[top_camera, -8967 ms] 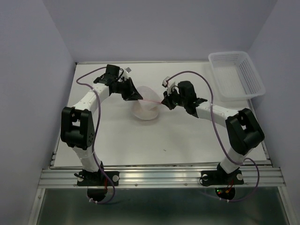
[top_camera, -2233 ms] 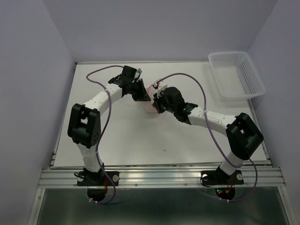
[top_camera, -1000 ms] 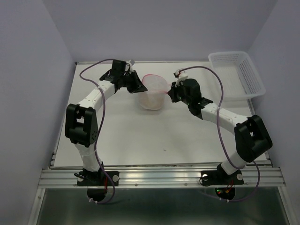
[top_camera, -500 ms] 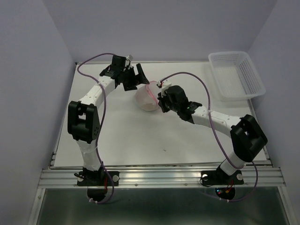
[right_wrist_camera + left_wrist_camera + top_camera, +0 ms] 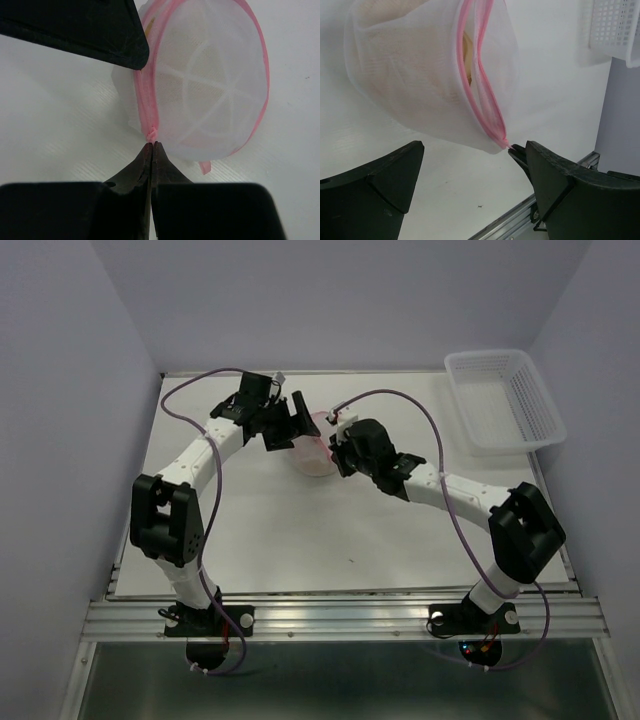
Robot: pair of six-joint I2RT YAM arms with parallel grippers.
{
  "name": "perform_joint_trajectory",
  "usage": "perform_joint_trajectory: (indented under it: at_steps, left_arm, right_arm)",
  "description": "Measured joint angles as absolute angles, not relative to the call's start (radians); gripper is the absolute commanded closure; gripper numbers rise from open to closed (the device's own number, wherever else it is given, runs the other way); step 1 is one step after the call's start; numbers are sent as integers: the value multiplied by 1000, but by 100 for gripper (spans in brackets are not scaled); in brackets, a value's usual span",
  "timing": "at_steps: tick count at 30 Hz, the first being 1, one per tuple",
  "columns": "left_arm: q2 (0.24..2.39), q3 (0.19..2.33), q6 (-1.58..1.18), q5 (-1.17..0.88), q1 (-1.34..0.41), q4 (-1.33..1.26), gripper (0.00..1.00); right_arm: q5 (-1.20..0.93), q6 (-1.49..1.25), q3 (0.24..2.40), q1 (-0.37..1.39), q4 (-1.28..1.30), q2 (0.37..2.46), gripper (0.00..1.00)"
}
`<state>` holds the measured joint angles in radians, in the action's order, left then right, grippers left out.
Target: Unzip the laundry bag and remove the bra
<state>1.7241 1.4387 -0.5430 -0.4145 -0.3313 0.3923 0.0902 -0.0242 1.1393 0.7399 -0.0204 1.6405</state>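
Jaws of your right gripper (image 5: 151,145) clamp the laundry bag (image 5: 410,75) by its zipper end, likely steadying it mid-desk. Your left gripper (image 5: 472,152) jaws stand apart before the part-open slit, with the bra (image 5: 467,46) inside.

laundry bag (image 5: 410,75): fine white mesh cloth, translucent, soft and creased
zipper rim (image 5: 481,95): pink woven tape, matt
bra (image 5: 467,47): pale beige fabric, matt, showing dimly through the mesh
counter (image 5: 300,530): smooth white surface, matt with a faint sheen
basket (image 5: 505,400): white plastic lattice, slightly glossy
left gripper (image 5: 470,155): jaws of smooth black plastic, matt
right gripper (image 5: 151,146): jaws of the same matt black plastic
rail (image 5: 340,618): bare ribbed metal, dull shine
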Motion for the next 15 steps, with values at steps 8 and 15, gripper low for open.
perform_joint_trajectory:
  at_steps: [8, 15]
  left_arm:
    - [1695, 1419, -585, -412, -365, 385, 20]
    - [1728, 1418, -601, -407, -393, 375, 36]
  right_arm:
    - [90, -22, 1139, 759, -17, 1641, 99]
    - [90, -22, 1139, 761, -19, 1641, 99]
